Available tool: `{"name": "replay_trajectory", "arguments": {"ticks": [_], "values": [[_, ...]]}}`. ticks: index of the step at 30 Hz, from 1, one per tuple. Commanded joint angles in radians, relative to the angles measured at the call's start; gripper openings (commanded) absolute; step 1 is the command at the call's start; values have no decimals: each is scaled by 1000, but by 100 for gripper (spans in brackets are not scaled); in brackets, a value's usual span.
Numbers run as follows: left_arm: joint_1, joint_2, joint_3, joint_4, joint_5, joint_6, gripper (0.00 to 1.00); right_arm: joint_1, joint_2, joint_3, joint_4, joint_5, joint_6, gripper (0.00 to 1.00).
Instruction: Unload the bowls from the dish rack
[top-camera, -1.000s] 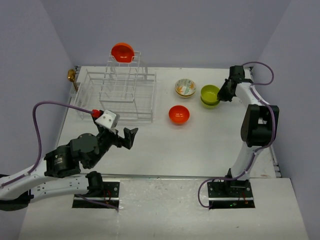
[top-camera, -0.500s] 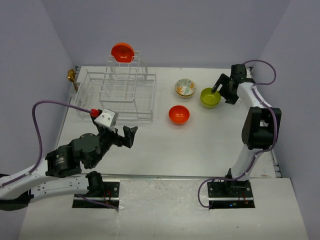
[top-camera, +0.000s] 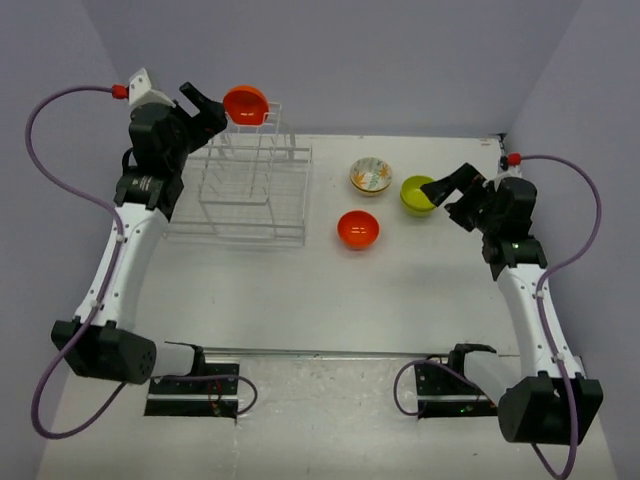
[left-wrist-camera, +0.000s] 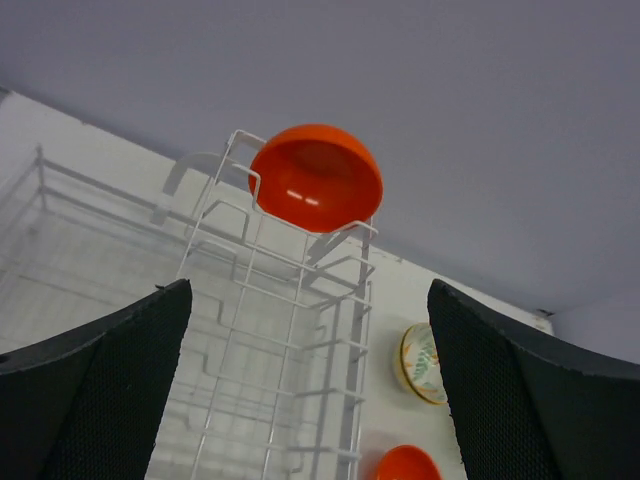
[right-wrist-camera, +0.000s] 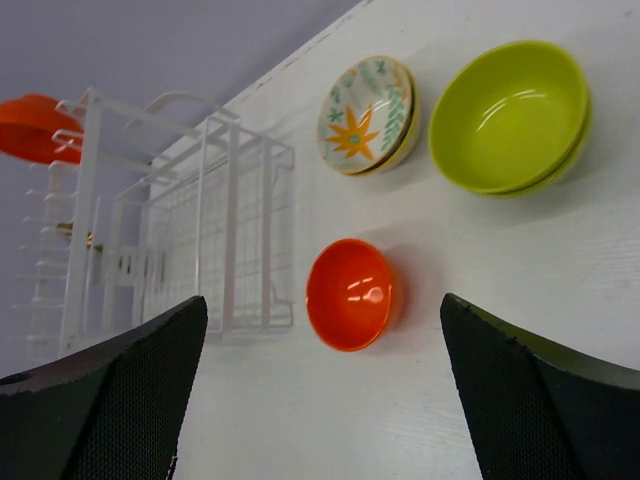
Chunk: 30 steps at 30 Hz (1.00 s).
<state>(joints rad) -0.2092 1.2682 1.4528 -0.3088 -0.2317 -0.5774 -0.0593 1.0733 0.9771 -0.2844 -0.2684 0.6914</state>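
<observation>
The left pincer (top-camera: 203, 106) gapes wide and empty, an orange bowl (top-camera: 245, 104) atop the rack (top-camera: 240, 190) just ahead; the right pincer (top-camera: 450, 198) gapes empty, green bowls (top-camera: 419, 194) just ahead

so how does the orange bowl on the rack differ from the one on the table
The racked orange bowl is tipped on its side, high atop the upright section of the dish rack; the other orange bowl sits rim-up, low on the table. Both are glossy orange, similar in size.
</observation>
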Motion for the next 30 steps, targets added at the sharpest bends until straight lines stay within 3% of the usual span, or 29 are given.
{"name": "replay_trajectory", "arguments": {"ticks": [1, 6, 12, 16, 26, 30], "values": [[120, 88, 52, 149, 419, -286, 100, -1, -76, -122, 165, -241, 86, 99], [142, 252, 176, 220, 445, -467, 100, -1, -171, -247, 212, -342, 73, 99], [120, 301, 83, 404, 376, -739, 100, -1, -208, -339, 269, -396, 88, 99], [82, 339, 93, 401, 264, -795, 100, -1, -216, -385, 349, -466, 123, 99], [-27, 430, 155, 333, -43, -831, 100, -1, -248, -405, 335, -474, 89, 99], [-33, 476, 193, 352, -75, -819, 100, -1, -262, -431, 356, -483, 109, 99]]}}
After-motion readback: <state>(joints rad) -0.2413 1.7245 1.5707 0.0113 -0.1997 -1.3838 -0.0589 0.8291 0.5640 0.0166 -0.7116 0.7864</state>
